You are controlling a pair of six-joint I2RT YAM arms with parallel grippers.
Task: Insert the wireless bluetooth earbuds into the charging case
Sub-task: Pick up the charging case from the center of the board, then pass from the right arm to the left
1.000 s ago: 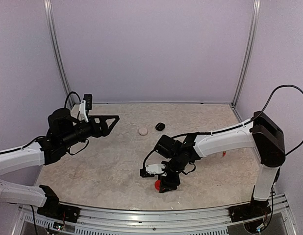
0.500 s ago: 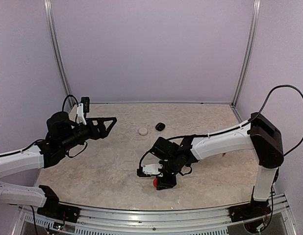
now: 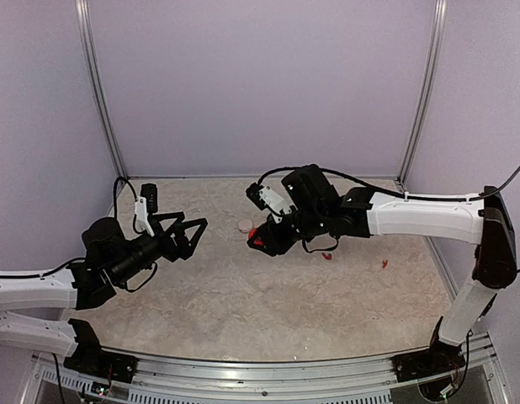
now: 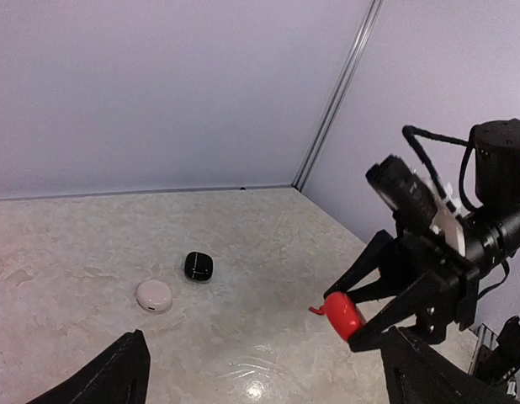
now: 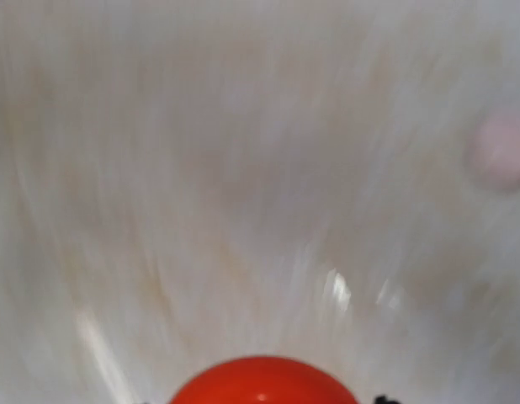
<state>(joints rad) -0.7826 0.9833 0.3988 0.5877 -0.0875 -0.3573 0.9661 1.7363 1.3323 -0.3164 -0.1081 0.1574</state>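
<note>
"Where's the held case (image 3: 257, 239)?"
"Centre of the overhead view, between the fingers of the right gripper (image 3: 260, 241), above the table (image 3: 243, 311). A loose case (image 3: 245, 225) lies just to its upper left."
"Any more?"
"In the left wrist view a second loose case (image 4: 198, 266) sits just upper right of that one."
"Earbuds?"
"One earbud (image 3: 327, 255) lies right of centre, another earbud (image 3: 384, 264) further right. The left gripper (image 3: 193, 234) is centre left."

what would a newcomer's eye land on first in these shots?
The right gripper grips a red case in the air over the middle of the table; it is the brightest thing in view. Toward the back, a white case and a black case lie close together but apart. The left gripper hangs wide open and empty at the left.
</note>
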